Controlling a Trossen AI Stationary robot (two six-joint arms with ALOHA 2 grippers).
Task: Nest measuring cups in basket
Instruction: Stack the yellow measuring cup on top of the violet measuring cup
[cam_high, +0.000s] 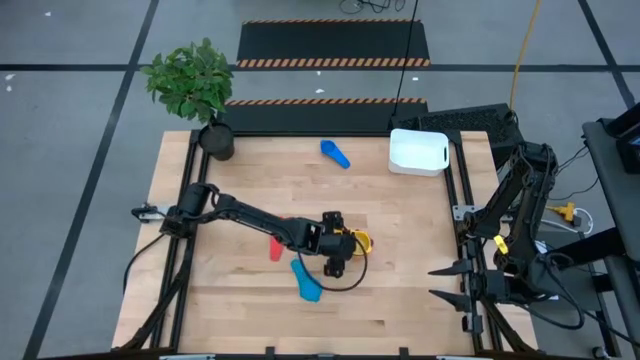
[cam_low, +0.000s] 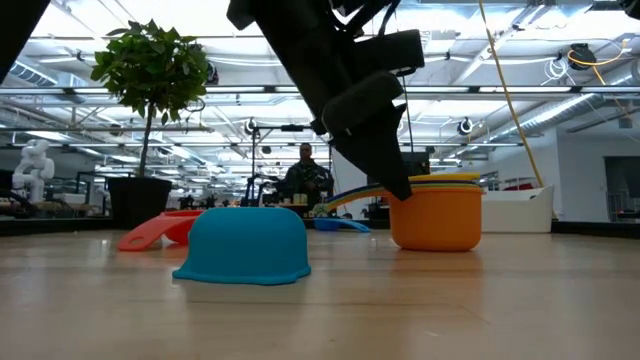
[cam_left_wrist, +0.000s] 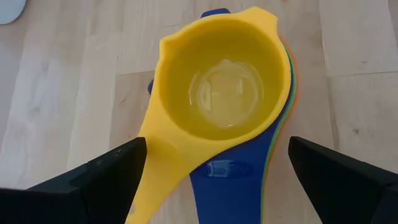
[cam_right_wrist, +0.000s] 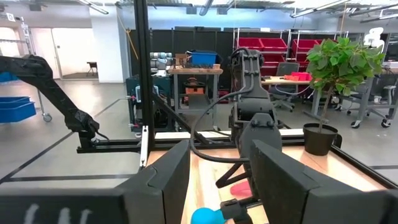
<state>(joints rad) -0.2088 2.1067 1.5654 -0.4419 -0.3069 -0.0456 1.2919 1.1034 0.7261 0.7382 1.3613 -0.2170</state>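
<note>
A nested stack of measuring cups stands upright on the table, yellow innermost, with navy, green and orange rims showing around it. My left gripper hovers over it, pointing down and open, one finger on each side of the stacked handles. Loose on the table are a red cup, a light blue cup lying mouth down, and a mid blue cup. The white basket sits at the far right. My right gripper waits part open above the table's right side.
A dark plant pot with a leafy plant stands at the far left corner. The left arm stretches across the table's middle. Bare wood lies between the stack and the basket. A person shows in the room beyond the table.
</note>
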